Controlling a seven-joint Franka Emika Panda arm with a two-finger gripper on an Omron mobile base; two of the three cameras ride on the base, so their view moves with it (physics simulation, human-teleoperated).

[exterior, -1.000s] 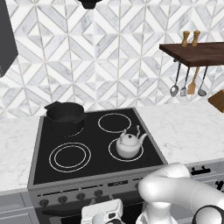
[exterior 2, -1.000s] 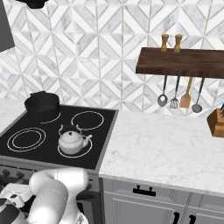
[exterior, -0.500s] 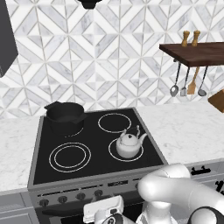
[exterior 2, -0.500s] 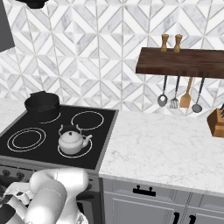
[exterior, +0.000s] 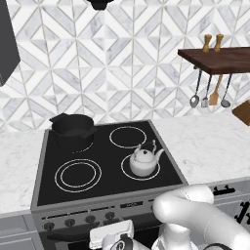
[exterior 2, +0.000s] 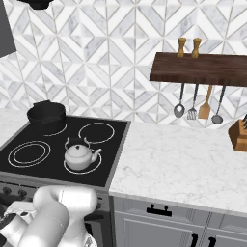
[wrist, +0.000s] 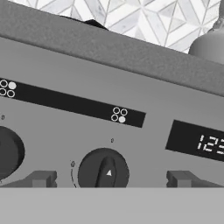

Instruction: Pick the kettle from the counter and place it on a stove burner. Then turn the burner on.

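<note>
The small white-silver kettle (exterior: pixel 144 162) (exterior 2: pixel 80 155) stands upright on the front right stove burner (exterior: pixel 128 173) (exterior 2: pixel 91 170), a single white ring on the black glass. Its rounded body also peeks over the stove's front edge in the hand view (wrist: pixel 212 43). The white marble counter (exterior: pixel 210 146) (exterior 2: pixel 183 164) lies to the right of the cooktop. My gripper (wrist: pixel 113 179) is low in front of the stove's control panel, open, facing a dark knob (wrist: pixel 103 171) that sits between its two fingertips (wrist: pixel 41 178). Nothing is held.
A black pot (exterior: pixel 73 129) (exterior 2: pixel 47 116) sits on the back left burner. A second knob (wrist: pixel 8 151) is at the left and a digital display (wrist: pixel 199 142) at the right. A wooden shelf (exterior 2: pixel 200 67) carries hanging utensils, with a knife block (exterior 2: pixel 239 135) at the far right.
My hand has barely shifted in front of the control panel. The jaws stay open and the kettle has not moved.
</note>
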